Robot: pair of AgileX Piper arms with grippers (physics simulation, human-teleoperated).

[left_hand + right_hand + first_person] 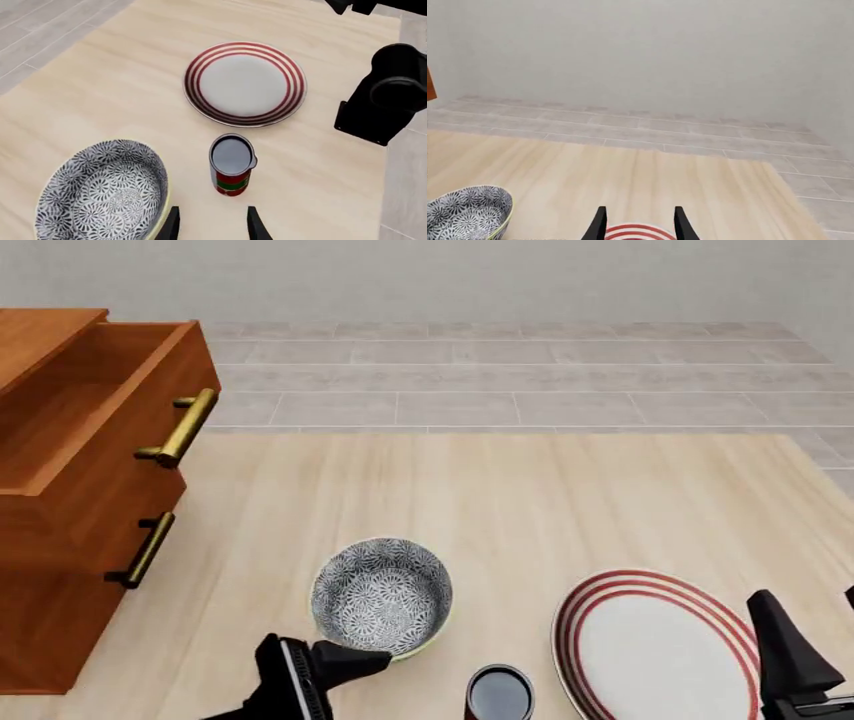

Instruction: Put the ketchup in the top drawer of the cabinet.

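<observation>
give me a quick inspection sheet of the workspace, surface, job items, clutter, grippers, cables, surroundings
Surface: light wooden table.
Job's things: ketchup upright between bowl and plate; top drawer of the cabinet pulled open, nothing seen inside.
Clutter: grey patterned bowl; red-ringed plate.
Grippers: left gripper open, fingers toward the ketchup, apart from it; right gripper open over the plate, holding nothing.
Cables: nothing seen.
Surroundings: grey tiled floor, pale wall.

In the front view the ketchup is cut off by the lower edge at six o'clock, only its dark top showing. The cabinet runs off the left edge (nine o'clock), and the top drawer hides its own floor. The striped plate is clipped at five o'clock.
</observation>
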